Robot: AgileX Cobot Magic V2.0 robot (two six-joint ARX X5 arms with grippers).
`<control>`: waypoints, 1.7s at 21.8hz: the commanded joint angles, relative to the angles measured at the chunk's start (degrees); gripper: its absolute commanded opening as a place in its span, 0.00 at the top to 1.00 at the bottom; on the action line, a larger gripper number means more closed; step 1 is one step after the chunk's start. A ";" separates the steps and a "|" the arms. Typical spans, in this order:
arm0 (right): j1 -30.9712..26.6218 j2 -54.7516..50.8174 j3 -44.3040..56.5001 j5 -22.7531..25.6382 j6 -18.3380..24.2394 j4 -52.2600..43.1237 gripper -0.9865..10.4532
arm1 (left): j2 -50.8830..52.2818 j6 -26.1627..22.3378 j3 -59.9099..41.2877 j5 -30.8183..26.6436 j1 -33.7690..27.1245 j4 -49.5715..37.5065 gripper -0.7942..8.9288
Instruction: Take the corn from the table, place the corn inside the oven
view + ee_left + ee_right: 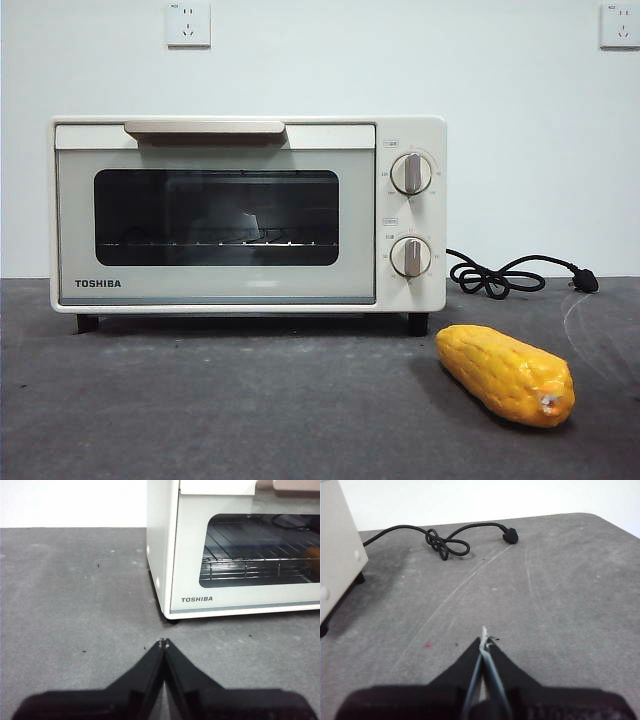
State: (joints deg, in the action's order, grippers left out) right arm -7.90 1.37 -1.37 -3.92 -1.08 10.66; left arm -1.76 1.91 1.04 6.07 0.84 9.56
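the corn (507, 374) lies on its side on the dark grey bench (250, 410), in front of and to the right of the closed cream oven (248, 212), pale end toward the camera. the oven's black cord (505, 276) coils on the bench behind it. the left gripper (163, 642) and right gripper (485, 640) both hover low over bare bench, fingers clenched on nothing.
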 commanded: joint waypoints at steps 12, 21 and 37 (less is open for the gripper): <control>0.02 -0.02 0.50 -1.22 -25.46 -0.44 0.91 | -0.04 25.92 -0.39 7.50 0.13 -3.45 0.92; 0.02 -0.02 -0.24 -2.89 -34.51 -11.23 0.91 | -0.37 34.60 1.33 18.84 0.13 -14.73 0.92; 0.04 14.73 -22.47 -34.80 -30.14 -14.69 0.91 | -28.13 17.00 28.59 35.10 1.53 7.28 0.92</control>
State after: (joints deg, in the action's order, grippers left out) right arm -7.90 15.57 -22.98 -37.87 -32.38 -3.95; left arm -28.14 24.27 28.64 40.91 2.11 15.62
